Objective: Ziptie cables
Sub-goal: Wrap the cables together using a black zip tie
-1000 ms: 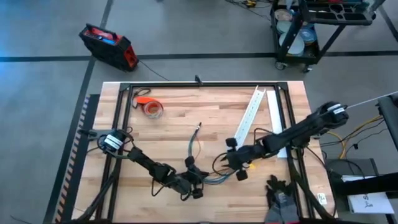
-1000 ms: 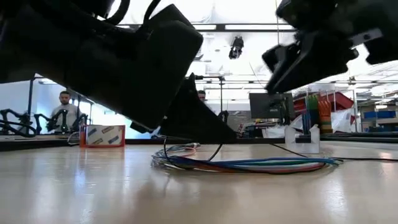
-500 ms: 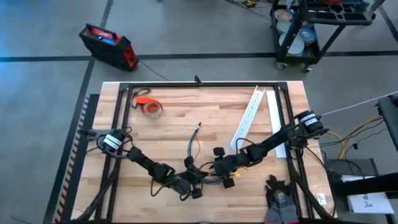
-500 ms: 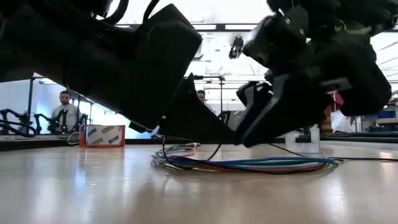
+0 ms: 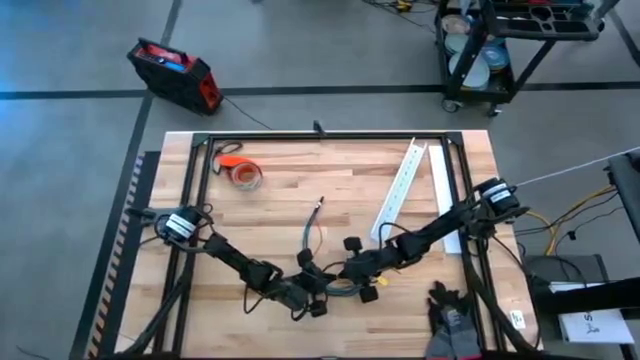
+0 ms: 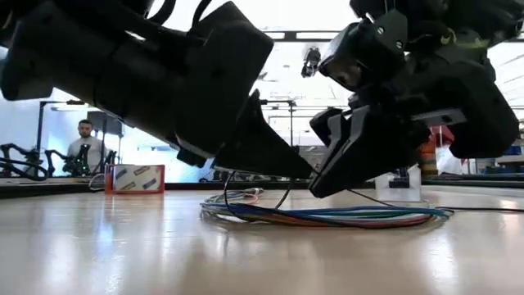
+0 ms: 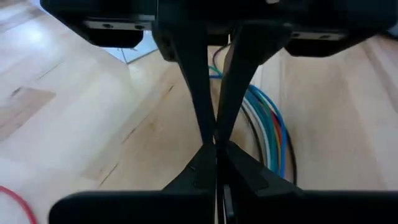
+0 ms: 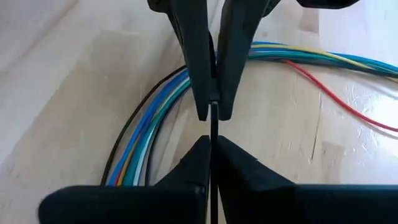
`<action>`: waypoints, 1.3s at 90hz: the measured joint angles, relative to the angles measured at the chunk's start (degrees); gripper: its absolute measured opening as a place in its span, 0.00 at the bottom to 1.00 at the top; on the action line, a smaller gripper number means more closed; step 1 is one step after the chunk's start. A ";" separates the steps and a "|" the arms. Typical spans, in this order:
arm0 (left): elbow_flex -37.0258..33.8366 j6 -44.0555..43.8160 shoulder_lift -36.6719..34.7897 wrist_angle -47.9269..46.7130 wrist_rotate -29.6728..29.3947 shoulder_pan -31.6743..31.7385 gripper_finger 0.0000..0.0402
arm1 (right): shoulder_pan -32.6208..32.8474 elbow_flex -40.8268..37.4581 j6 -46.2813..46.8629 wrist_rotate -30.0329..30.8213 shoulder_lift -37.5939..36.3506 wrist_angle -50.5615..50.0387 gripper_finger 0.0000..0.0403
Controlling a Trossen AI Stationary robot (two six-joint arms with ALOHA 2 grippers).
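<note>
While both grippers meet low over the cables (image 5: pixel 335 288) at the near middle of the table (image 5: pixel 280 190), each pinches the ziptie (image 8: pixel 212 124).

Seen from its wrist, the right gripper (image 8: pixel 212 127) has its fingers together on the thin dark strip, which runs between the fingertips; the left gripper (image 7: pixel 216 146) likewise has its fingers (image 7: pixel 198 93) pressed together on a thin dark line. The wire bundle, blue, green, yellow and dark with a red strand, lies flat on the wood under and just behind both grippers. Farther off lie an orange tape roll (image 5: pixel 243 174) at far left and a white slotted channel (image 5: pixel 400 187) at far right.
</note>
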 joint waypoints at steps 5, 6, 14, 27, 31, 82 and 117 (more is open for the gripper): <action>0.00 -0.02 0.00 -0.24 0.00 0.04 0.00 | 0.00 0.00 -0.64 0.08 -0.19 -0.49 0.01; 0.00 -0.02 -0.02 -0.24 -0.01 0.04 0.00 | 0.00 0.00 -0.65 0.17 -0.21 -0.57 0.01; 0.00 -0.32 -0.02 -0.61 0.00 0.07 0.00 | 0.00 0.02 -0.67 0.53 -0.63 -2.27 0.00; 0.00 -0.69 -0.02 -0.67 -0.04 -0.11 0.00 | 0.02 -0.06 -0.92 1.48 -2.24 -5.88 0.00; 0.00 -0.72 -0.02 -0.65 -0.07 -0.16 0.00 | 0.04 -0.12 -1.29 1.97 -3.22 -7.49 0.00; -0.13 -9.77 -0.11 -6.37 0.33 -4.46 0.00 | 0.26 -2.22 -3.22 5.14 -12.89 -20.99 0.00; -0.17 -8.59 0.00 -6.35 0.27 -3.93 0.00 | 0.37 -2.14 -1.75 -1.75 -10.26 -15.57 0.17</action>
